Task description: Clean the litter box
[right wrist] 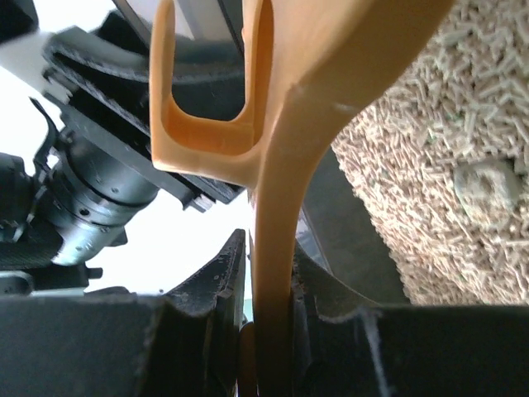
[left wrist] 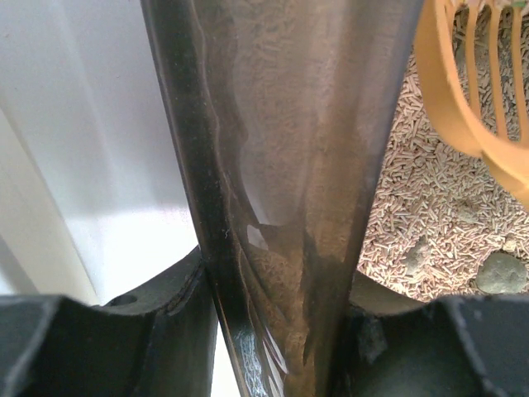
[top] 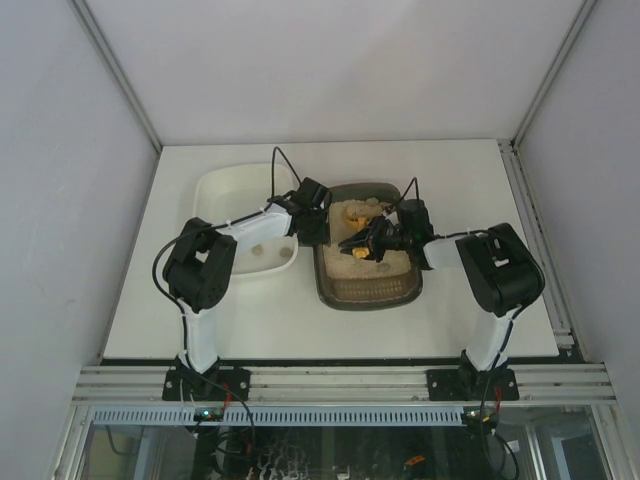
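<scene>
The dark brown-grey litter box [top: 330, 285] sits mid-table with pale pellet litter [top: 362, 265] inside. My left gripper [top: 312, 222] is shut on the box's left wall [left wrist: 281, 165], one finger inside, one outside. My right gripper [top: 385, 240] is shut on the handle of the yellow slotted scoop [right wrist: 277, 248], whose head [top: 353, 212] lies over the litter at the box's far end. The scoop's slots show in the left wrist view [left wrist: 479, 83]. Grey clumps [left wrist: 501, 271] lie in the litter, one also in the right wrist view [right wrist: 488, 184].
A white rounded tray [top: 215, 190] stands left of the litter box, touching or nearly touching it, with two small clumps [top: 270, 251] inside. White walls enclose the table on three sides. The left arm reaches over the white tray.
</scene>
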`<state>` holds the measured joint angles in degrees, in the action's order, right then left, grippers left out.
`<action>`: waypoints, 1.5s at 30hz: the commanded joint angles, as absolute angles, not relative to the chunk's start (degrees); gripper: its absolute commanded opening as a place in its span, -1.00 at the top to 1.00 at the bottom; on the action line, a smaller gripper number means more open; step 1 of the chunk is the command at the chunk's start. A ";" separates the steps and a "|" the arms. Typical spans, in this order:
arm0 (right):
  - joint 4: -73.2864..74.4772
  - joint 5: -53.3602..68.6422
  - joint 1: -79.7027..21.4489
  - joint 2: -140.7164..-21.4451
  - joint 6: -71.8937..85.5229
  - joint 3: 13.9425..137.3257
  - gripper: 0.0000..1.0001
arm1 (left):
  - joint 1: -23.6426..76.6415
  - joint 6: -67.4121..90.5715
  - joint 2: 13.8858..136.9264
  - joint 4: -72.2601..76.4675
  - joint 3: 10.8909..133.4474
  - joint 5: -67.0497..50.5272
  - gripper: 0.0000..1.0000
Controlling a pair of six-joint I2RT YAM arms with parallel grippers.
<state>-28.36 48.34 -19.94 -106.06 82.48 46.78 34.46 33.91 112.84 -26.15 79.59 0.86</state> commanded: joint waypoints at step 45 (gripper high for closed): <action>-20.41 53.16 -20.90 -78.29 53.43 25.75 1.00 | 33.69 27.43 112.15 -29.48 87.13 -3.37 0.18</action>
